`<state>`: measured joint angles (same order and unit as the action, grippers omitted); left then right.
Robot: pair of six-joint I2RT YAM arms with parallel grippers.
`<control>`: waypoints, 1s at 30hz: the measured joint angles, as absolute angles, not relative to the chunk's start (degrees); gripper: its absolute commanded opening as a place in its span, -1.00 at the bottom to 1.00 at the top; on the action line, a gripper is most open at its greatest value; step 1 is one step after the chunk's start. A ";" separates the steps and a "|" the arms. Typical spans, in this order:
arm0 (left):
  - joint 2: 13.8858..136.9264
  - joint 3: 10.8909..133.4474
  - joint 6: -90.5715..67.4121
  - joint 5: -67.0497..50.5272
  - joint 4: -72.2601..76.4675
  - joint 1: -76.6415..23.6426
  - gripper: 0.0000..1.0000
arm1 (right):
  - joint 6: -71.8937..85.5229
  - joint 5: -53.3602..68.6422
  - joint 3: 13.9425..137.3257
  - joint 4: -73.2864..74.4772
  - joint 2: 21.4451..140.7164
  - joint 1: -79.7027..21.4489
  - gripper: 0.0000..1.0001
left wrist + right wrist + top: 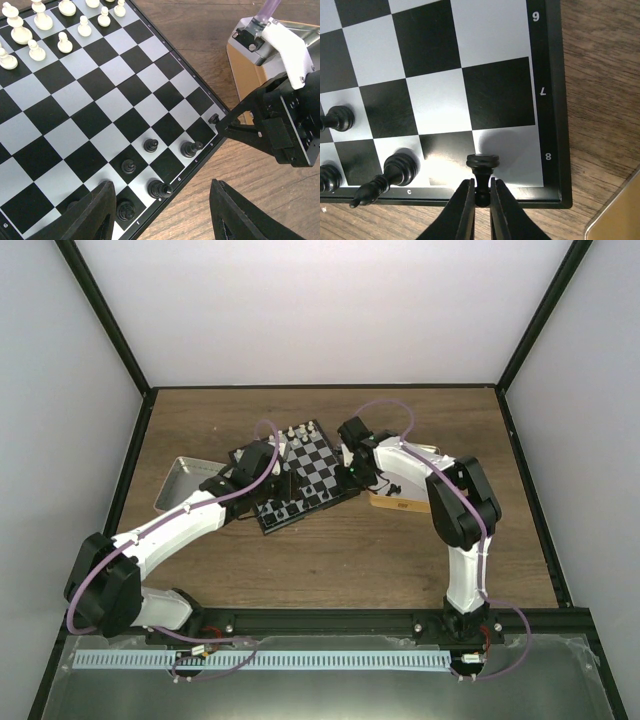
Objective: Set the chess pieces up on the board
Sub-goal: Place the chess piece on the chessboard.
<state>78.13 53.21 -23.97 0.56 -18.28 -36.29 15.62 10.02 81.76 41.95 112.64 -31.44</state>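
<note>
The board (305, 478) lies askew in the middle of the wooden table (330, 560), with white pieces (300, 430) along its far edge. From overhead, the left gripper (270, 464) hangs over the board's left side and the right gripper (352, 475) is at its right edge. A metal tin (180, 485) sits off to the left, and a tan box (398, 503) lies just right of the board.

In the left wrist view, the left gripper's jaws stand apart with nothing gripped, above the board's rim. A handful of black pieces (151, 145) stand scattered over the squares there, and the white pieces crowd the far corner. The right gripper's tips pinch a small black pawn (213, 118) at the corner square.

In the right wrist view, the right gripper's jaws are clamped on the pawn's round head. Its base is over the white corner square beside the rim's number 8; whether it touches, I cannot tell. More black pieces stand to the left.
</note>
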 measured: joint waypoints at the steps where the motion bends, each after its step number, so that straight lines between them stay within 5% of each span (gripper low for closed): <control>1: 78.13 53.21 -23.97 0.56 -18.26 -36.29 0.08 | 15.62 9.98 81.80 42.00 112.86 -31.44 -0.73; 13: 78.15 53.21 -23.97 0.38 -18.26 -36.25 0.08 | 16.12 9.58 82.74 41.93 112.97 -31.48 -0.73; 19: 78.15 53.21 -23.97 0.34 -18.26 -36.23 0.08 | 16.12 8.86 82.72 41.54 112.97 -31.51 -0.42; 30: 78.15 53.21 -23.97 -0.10 -18.28 -36.03 0.08 | 15.59 6.55 82.72 40.84 113.14 -31.86 -0.51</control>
